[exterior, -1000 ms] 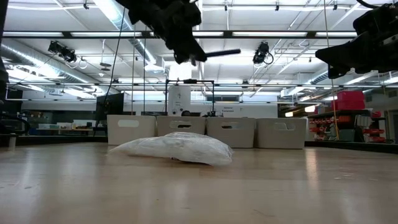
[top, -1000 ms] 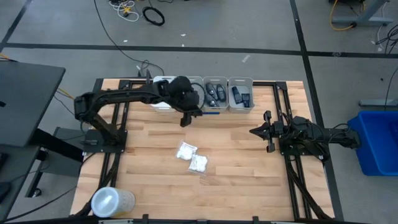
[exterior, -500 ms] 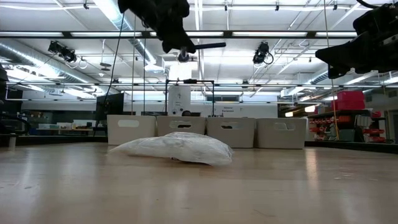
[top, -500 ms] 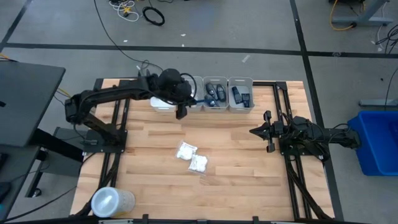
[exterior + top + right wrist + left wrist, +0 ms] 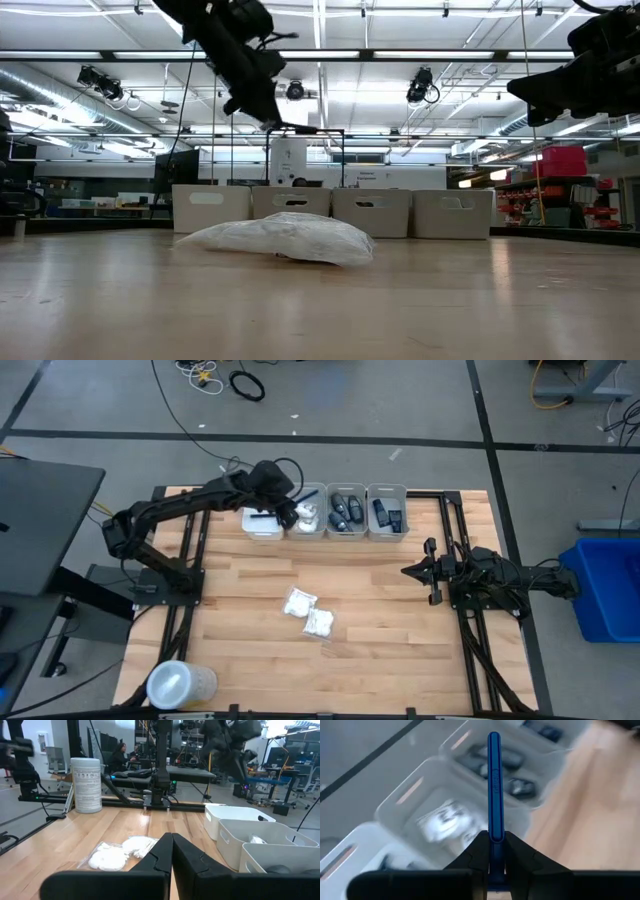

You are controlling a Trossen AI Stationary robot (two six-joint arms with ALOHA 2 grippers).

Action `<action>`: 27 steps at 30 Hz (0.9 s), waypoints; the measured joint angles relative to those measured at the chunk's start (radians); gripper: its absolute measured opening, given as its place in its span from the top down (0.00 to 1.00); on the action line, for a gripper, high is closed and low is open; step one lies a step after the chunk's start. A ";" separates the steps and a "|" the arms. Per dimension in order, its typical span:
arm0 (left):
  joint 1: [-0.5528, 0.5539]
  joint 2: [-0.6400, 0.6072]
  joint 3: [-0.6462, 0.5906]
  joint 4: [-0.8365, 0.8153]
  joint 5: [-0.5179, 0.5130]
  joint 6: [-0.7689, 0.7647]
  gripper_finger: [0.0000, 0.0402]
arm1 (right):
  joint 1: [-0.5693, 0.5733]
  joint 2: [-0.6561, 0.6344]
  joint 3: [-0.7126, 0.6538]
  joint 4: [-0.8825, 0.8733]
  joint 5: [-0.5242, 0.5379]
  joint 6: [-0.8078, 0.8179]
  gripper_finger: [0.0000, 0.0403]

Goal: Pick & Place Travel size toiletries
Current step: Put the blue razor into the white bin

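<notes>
Within the last second the left gripper (image 5: 278,506) has been swung back from the open wooden table (image 5: 380,610) to the row of white plastic bins (image 5: 386,512) along the far edge. The dark blue T-shaped razor (image 5: 493,785) is clamped between its fingers, handle pointing out over the bins — seemingly near the leftmost two, though the wrist view is blurred. Release appears imminent. Two white crinkly packets (image 5: 309,613) remain mid-table, unsorted. The right gripper (image 5: 430,572) is parked at the right side, fingers closed on nothing.
</notes>
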 joint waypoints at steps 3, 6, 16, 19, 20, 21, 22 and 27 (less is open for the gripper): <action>0.036 0.000 -0.032 -0.008 -0.014 -0.028 0.90 | 0.000 0.000 0.000 0.000 0.000 0.000 0.97; 0.063 0.000 -0.062 -0.023 -0.015 -0.040 0.88 | 0.000 0.000 0.000 0.000 0.000 0.000 0.97; 0.114 0.001 -0.137 -0.027 -0.026 -0.069 0.90 | 0.000 0.000 0.000 0.000 0.000 0.000 0.97; 0.138 0.001 -0.170 -0.028 -0.079 -0.133 0.89 | 0.000 0.000 0.000 0.000 0.000 0.000 0.97; 0.147 0.001 -0.182 -0.029 -0.097 -0.152 0.88 | 0.000 0.000 0.000 0.000 0.000 0.000 0.97; 0.155 0.001 -0.194 -0.030 -0.109 -0.165 0.87 | 0.000 0.000 0.000 0.000 0.000 0.000 0.97; 0.161 0.001 -0.207 -0.029 -0.117 -0.179 0.87 | 0.000 0.000 0.000 0.000 0.000 0.000 0.97; 0.193 0.001 -0.260 -0.024 -0.120 -0.215 0.89 | 0.000 0.000 0.000 0.000 0.000 0.000 0.97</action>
